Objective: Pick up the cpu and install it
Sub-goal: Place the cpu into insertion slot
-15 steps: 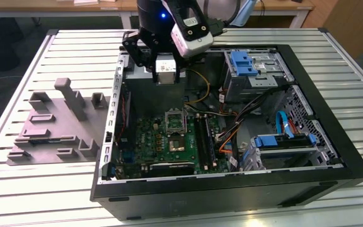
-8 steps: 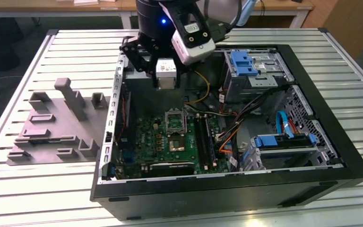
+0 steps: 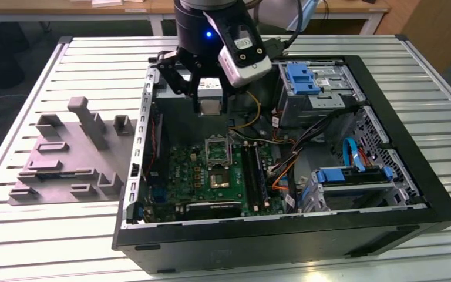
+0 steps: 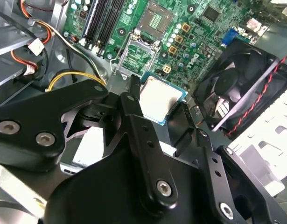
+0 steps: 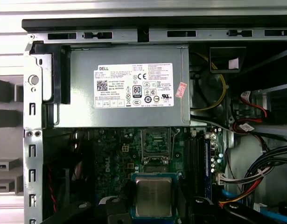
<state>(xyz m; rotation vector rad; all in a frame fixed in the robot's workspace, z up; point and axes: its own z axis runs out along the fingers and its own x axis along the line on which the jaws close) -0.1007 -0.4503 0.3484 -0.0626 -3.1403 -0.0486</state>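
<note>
- The cpu [image 5: 153, 196], a small flat square chip with a silvery-grey metal top and a thin blue-green rim, is in the air inside the open computer case, above the board and not touching it.
- The black gripper [image 5: 155, 207] pinches the cpu by two opposite edges, one black finger [image 4: 130, 100] at each side; the metal top faces up in both wrist views.
- In the first wrist view the rectangular metal-framed socket [image 5: 156, 140] lies on the green motherboard [image 5: 113, 154], apart from the cpu, between it and the large grey power supply box with a white label [image 5: 129, 86].
- In the second wrist view a round black fan [image 4: 236, 88] with a red wire stands near the cpu.
- In the exterior view the black case [image 3: 413, 176] lies on a white slatted table [image 3: 92, 59]; a grey moulded holder plate [image 3: 61, 158] lies at the exterior view's left.
</note>
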